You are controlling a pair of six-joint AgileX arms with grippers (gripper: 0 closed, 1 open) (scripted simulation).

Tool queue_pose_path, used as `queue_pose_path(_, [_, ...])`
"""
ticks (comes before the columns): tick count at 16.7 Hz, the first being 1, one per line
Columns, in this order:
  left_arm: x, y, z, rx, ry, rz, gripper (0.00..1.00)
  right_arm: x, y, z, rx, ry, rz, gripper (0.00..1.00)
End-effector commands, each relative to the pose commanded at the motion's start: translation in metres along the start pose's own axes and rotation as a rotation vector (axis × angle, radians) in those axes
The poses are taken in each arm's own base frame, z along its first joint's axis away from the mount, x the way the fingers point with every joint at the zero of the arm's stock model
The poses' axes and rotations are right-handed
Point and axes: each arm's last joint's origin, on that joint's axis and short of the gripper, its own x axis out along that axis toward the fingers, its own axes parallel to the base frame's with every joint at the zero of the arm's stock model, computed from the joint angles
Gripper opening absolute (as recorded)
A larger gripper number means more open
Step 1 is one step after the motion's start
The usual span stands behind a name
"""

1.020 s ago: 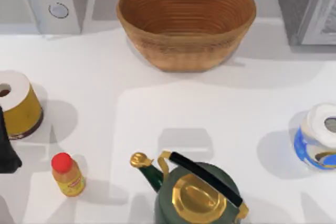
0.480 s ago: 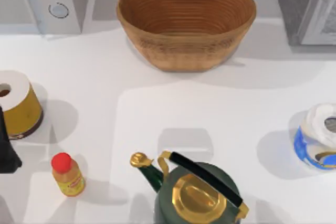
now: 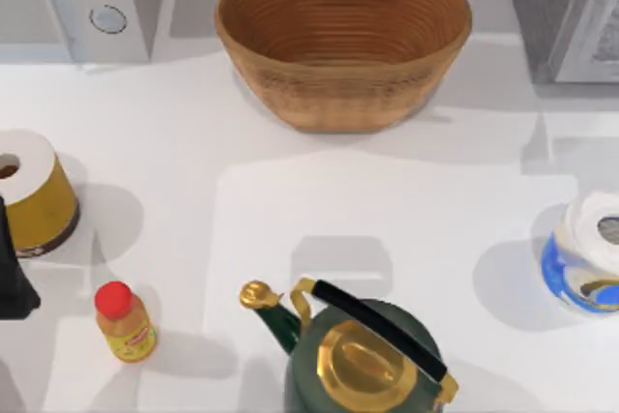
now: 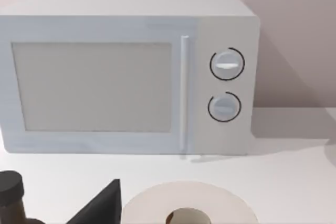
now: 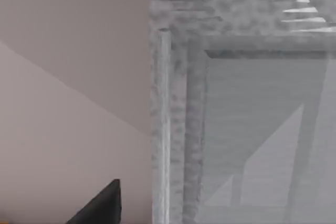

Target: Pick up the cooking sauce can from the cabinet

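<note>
Right end effector [image 5: 100, 205] hangs close in front of the cabinet [image 5: 178, 129], at the far right of the table [image 3: 193, 142]. A dark tip of it lies at the edge of the right wrist view. You cannot tell whether it is wide or narrow, and it holds nothing that you can see. Facing it is the cabinet's speckled grey frame and a paler door panel [image 5: 257, 140], which looks closed.

Left end effector [image 4: 98, 209] is parked at the table's left edge, just beside the yellow can [image 3: 34, 191] and facing the microwave [image 4: 126, 77]. Its opening cannot be told either.

Going by the task, the sauce can should be inside the cabinet, behind that door.

You appear to be at the approach step, with no grasp yet made. The next move likely calls for getting the door open, then reaching in level and closing around the sauce can's sides. Take care not to strike the frame or the blue can [image 3: 585, 258] on the table below.
</note>
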Motion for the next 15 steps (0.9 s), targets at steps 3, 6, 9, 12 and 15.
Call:
queue_pose_path(3, [0.0,0.0,0.0,0.0,0.0,0.0,1.0,0.031,0.009,0.051,-0.001,-0.003,-0.001,1.0])
queue_pose_path(6, [0.0,0.0,0.0,0.0,0.0,0.0,1.0,0.059,0.018,0.088,0.001,-0.014,0.0,1.0])
queue_pose_path(9, [0.0,0.0,0.0,0.0,0.0,0.0,1.0,0.08,0.027,0.11,0.005,-0.023,0.003,1.0])
queue_pose_path(12, [0.0,0.0,0.0,0.0,0.0,0.0,1.0,0.091,0.031,0.119,0.008,-0.025,0.005,1.0])
queue_pose_path(15, [0.0,0.0,0.0,0.0,0.0,0.0,1.0,0.092,0.031,0.119,0.008,-0.025,0.005,1.0])
